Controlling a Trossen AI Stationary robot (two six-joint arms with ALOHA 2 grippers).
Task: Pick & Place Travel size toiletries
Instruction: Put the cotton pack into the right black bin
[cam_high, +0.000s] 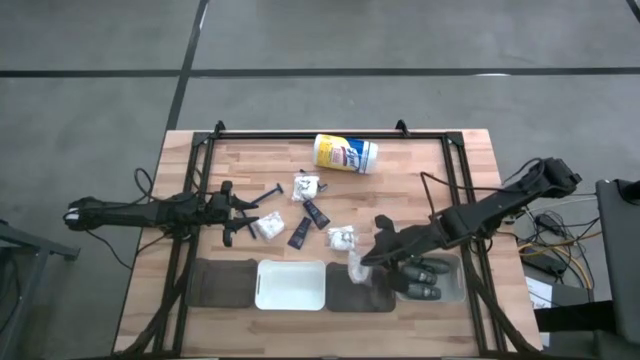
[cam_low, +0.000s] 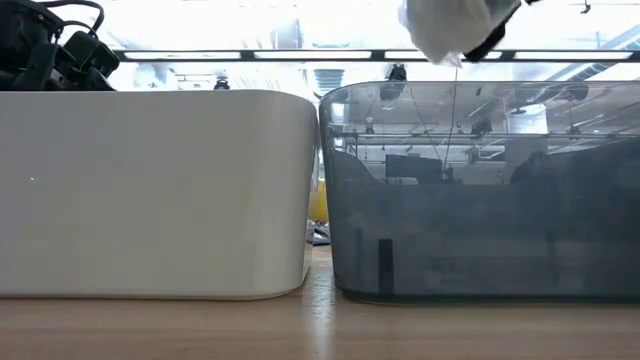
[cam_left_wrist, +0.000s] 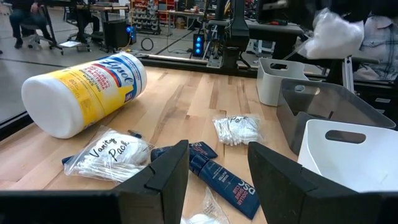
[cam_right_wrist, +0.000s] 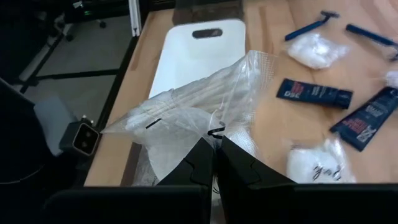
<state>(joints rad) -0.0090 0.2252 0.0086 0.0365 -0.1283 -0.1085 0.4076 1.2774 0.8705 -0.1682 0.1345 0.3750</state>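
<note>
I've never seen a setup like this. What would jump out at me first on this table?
Probably the right gripper, shut on a clear crinkly packet and holding it above the grey bin at the table's near edge. Next, the big yellow-and-white canister lying on its side at the far edge. Between them, small packets, dark tubes and razors lie scattered, with the open left gripper beside them.

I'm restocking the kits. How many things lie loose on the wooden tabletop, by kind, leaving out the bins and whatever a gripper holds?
White packets: 3
Black tubes: 2
Razors: 3
Yellow-and-white canister: 1
Total: 9
</note>
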